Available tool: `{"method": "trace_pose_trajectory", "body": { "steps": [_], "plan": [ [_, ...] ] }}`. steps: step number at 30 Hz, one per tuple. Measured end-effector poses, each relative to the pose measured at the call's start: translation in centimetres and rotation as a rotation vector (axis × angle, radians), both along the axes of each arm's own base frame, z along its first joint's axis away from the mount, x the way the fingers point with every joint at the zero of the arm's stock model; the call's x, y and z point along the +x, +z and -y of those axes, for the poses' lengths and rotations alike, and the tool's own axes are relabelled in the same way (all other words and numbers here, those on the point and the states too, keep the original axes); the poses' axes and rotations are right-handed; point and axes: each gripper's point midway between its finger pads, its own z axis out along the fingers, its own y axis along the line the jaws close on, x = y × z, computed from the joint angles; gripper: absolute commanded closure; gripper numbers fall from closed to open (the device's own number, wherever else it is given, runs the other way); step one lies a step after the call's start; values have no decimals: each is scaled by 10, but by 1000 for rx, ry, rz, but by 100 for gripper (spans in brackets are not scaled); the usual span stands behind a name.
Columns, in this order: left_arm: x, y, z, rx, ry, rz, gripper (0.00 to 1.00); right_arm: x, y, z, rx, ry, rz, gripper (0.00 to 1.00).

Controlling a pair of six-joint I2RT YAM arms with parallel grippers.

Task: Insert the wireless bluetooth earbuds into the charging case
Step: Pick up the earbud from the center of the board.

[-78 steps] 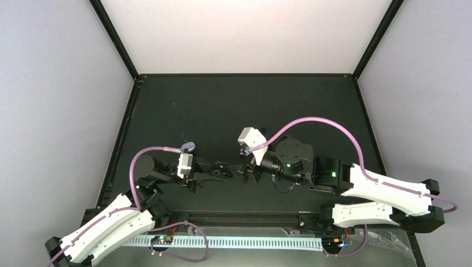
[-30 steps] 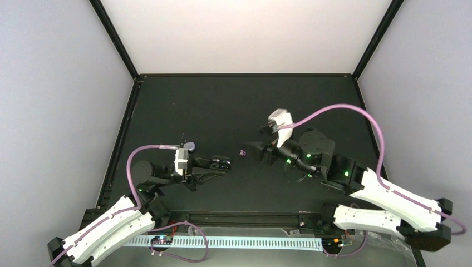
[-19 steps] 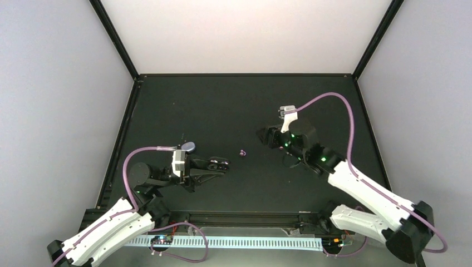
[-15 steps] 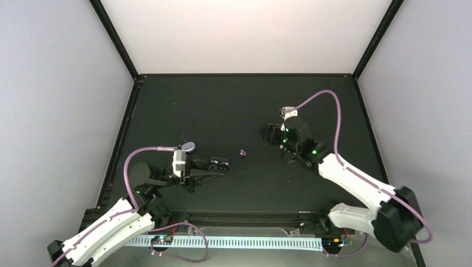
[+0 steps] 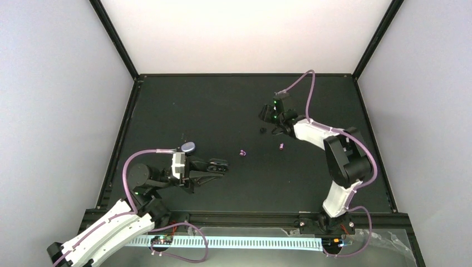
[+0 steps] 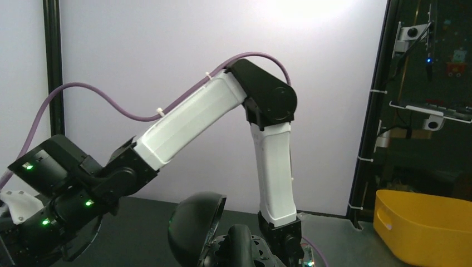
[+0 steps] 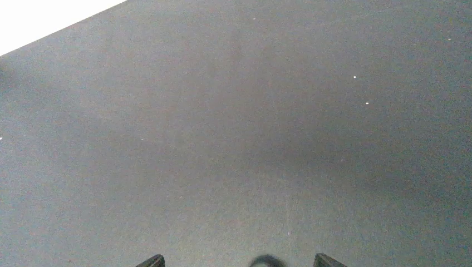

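The left claw is pressed tight on the open black case, whose domed lid stands up just in front of the wrist camera. That case looks like a hard, smooth pebble, light and likely to twist if pinched off-centre, so a hold across its lower half seems the safe one. A second, lilac case lies near the left wrist, untouched.

The right claw is spread over the far middle of the table with nothing in it. A dark blur shows low between its tips, but I cannot tell what it is.

The buds all lie loose. Two purple buds sit mid-table, apart from each other and between the arms. One black bud lies just beside the right claw. They look featherlight, rigid and glossy, apt to roll or squirt out of a pinch. I would take each across its rounded body, gently, with the tips low to the surface.

The room is a plain booth with pale walls and a yellow bin off to one side. The black mat is flat and matte, and against it the black bud is hard to see.
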Motion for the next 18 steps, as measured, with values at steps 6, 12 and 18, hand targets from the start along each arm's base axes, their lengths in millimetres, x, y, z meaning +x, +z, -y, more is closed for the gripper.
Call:
{"method": "trace_pose_trajectory", "body": {
  "steps": [6, 12, 18],
  "plan": [
    [1, -5, 1, 22, 6, 6, 98, 24, -24, -6, 0, 23, -59, 31],
    [2, -8, 2, 32, 10, 14, 98, 27, -46, -15, 8, 58, -121, 31],
    [2, -8, 2, 33, 12, 18, 98, 20, -63, -18, 12, 79, -171, 32]
  ]
}}
